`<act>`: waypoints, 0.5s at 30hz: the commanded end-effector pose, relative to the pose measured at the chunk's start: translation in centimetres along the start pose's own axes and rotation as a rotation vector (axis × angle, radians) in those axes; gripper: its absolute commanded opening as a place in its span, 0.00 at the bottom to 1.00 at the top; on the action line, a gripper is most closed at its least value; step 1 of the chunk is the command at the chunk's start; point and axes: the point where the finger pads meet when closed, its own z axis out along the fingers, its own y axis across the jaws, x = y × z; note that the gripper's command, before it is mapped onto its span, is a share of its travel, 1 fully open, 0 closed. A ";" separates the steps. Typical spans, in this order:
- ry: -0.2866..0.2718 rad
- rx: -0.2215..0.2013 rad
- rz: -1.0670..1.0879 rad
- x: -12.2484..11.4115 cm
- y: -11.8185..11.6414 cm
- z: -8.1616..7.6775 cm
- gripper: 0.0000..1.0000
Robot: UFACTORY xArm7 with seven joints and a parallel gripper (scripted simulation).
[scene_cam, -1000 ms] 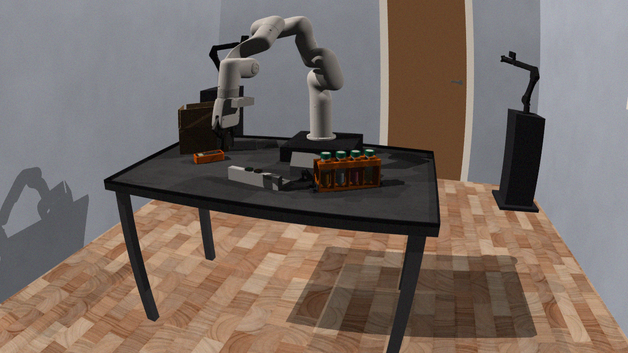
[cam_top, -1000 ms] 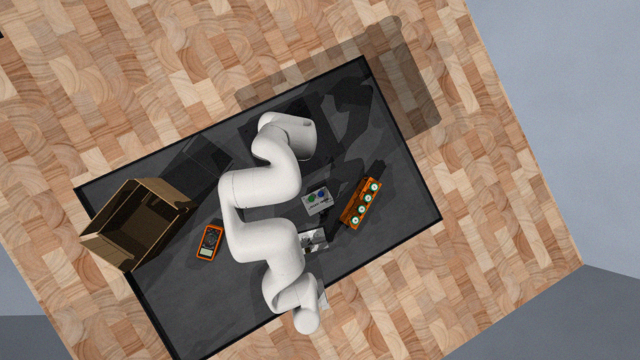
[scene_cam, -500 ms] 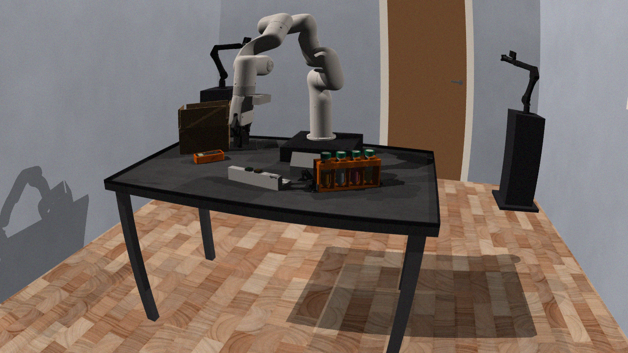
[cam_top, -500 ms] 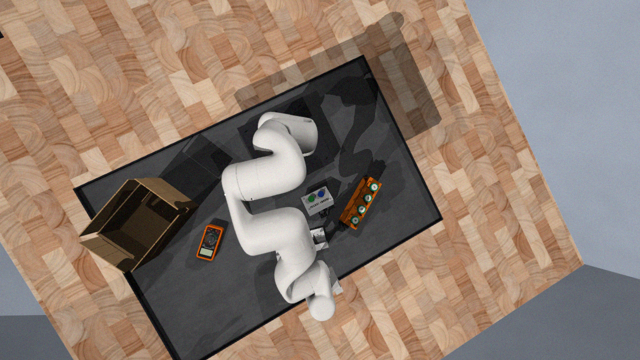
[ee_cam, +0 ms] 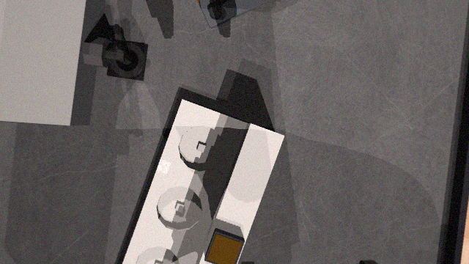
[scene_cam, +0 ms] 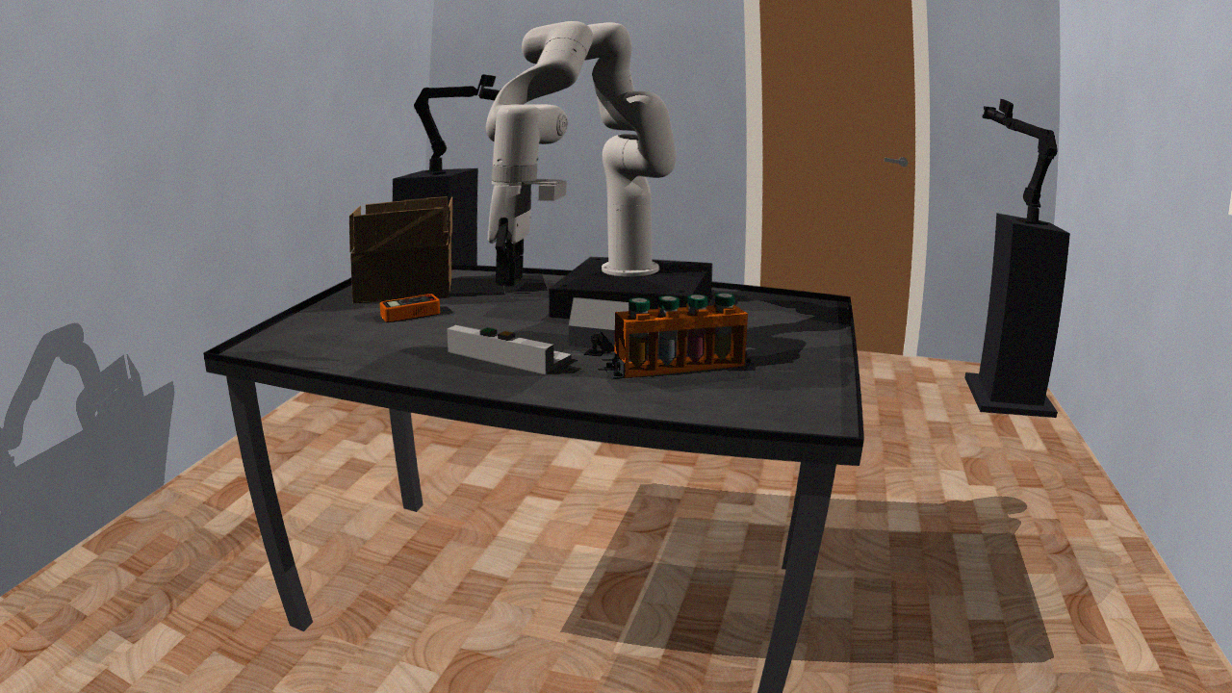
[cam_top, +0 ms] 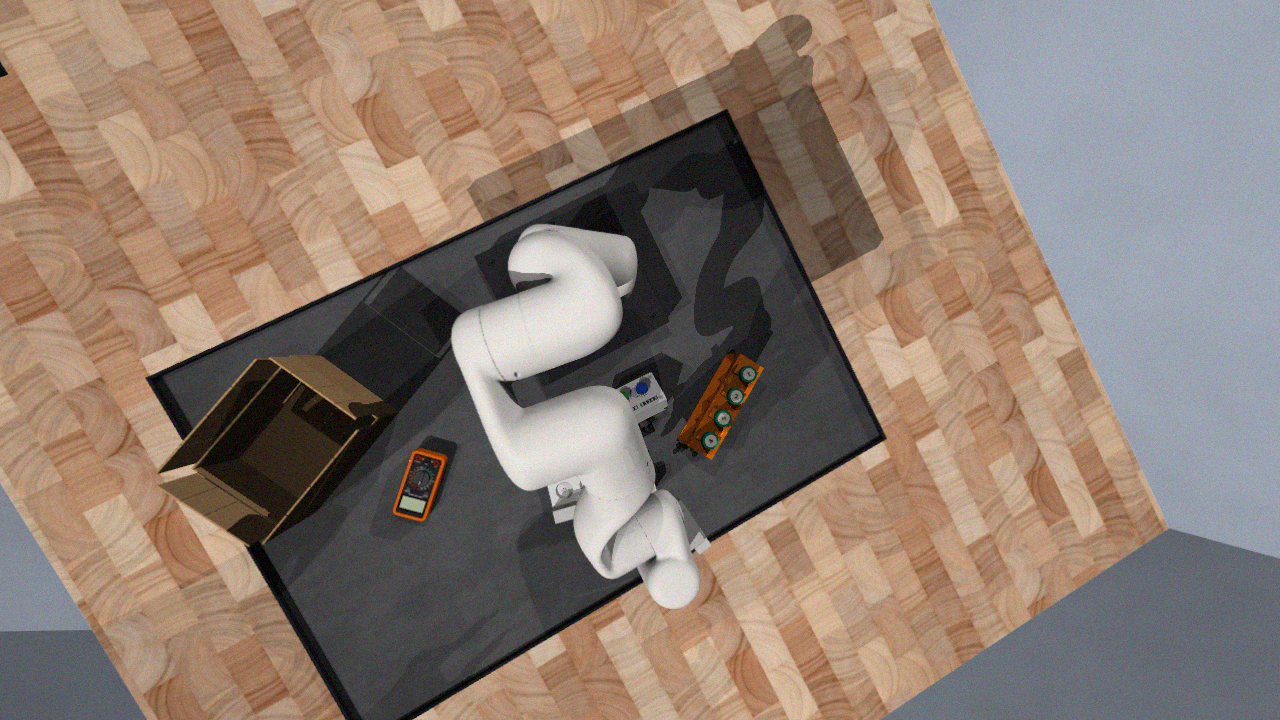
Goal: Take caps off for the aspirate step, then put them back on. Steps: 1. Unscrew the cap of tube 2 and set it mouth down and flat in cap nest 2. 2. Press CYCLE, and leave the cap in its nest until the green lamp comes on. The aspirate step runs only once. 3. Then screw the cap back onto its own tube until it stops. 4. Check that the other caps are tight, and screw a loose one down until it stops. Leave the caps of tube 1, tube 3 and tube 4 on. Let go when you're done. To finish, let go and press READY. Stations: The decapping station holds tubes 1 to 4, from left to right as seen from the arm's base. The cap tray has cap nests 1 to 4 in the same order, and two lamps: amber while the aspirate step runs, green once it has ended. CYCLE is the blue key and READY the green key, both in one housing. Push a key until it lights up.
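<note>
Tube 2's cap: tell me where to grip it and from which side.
Grip tube 2's cap on its round green side wall, coming straight down from above. The tube stands upright in the orange rack and the cap sticks out above the top rail. Neighbouring caps sit close along the row, so the fingers should probably go front and back.

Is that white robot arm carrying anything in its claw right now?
No, the gripper holds nothing. All four green caps sit on their tubes in the orange rack.

You have four capped tubes (scene_cam: 666,338) in one orange rack (scene_cam: 680,321), one white tray (scene_cam: 500,345), one cardboard box (scene_cam: 400,247), one orange meter (scene_cam: 410,306), two keys (cam_top: 641,388).
</note>
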 end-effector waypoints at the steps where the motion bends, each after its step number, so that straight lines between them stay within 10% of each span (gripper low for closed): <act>1: 0.005 -0.003 -0.098 1.7 -0.6 -0.4 0.46; 15: 0.015 0.000 -0.218 7.0 -3.2 -0.7 0.46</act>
